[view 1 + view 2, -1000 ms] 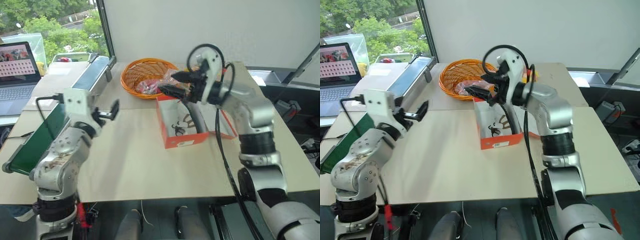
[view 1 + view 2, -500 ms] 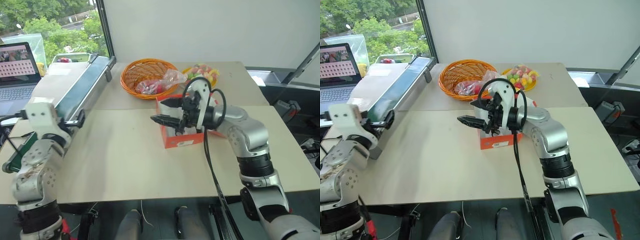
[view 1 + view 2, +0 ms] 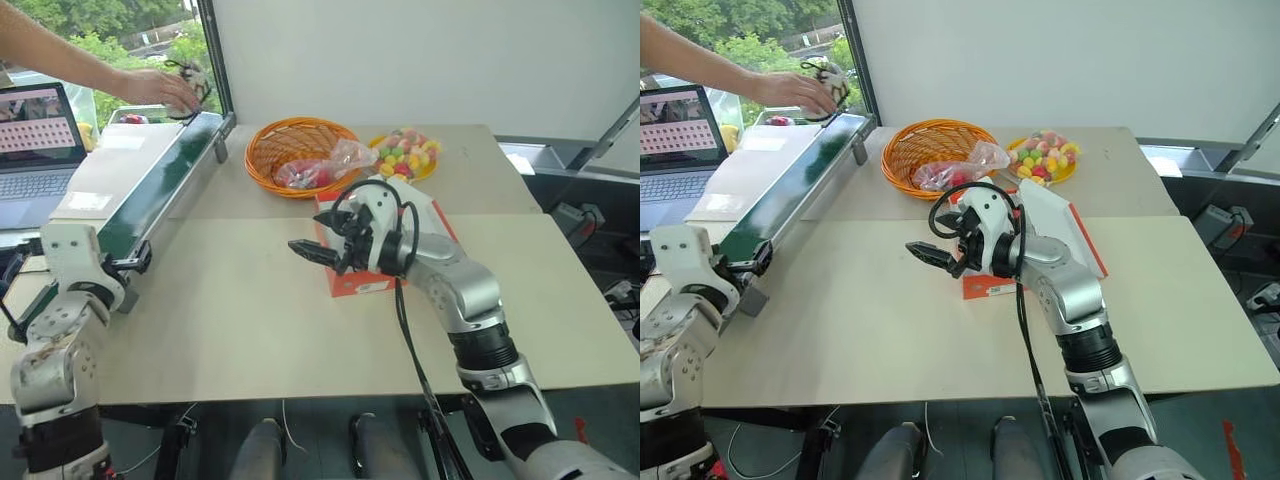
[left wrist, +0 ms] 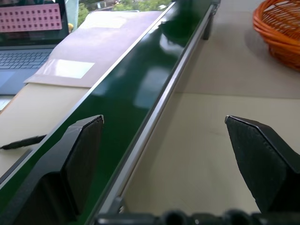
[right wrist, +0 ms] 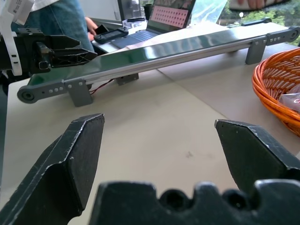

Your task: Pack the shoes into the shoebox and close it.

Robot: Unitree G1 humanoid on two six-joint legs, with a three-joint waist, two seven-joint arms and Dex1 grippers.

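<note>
A person's hand holds a cream shoe (image 3: 184,80) with dark laces over the far end of the green conveyor belt (image 3: 150,195). The orange-red shoebox (image 3: 988,289) stands open mid-table, its white-lined lid (image 3: 1060,225) tilted back to the right. My right arm hides its inside. My right gripper (image 3: 314,234) hovers open and empty just left of the box, pointing towards the belt. My left gripper (image 3: 133,262) is open and empty at the belt's near end, with its fingers (image 4: 84,154) on either side of the belt's rail.
An orange wicker basket (image 3: 290,150) holding a plastic bag and a plate of sweets (image 3: 405,152) sit behind the box. A laptop (image 3: 35,130) stands at the far left beyond the belt. Bare tabletop (image 3: 230,320) lies between the belt and the box.
My right gripper dropped from above the box to its left side. My left arm swung out left to the belt's near end. A person's hand with a shoe appeared at the belt's far end.
</note>
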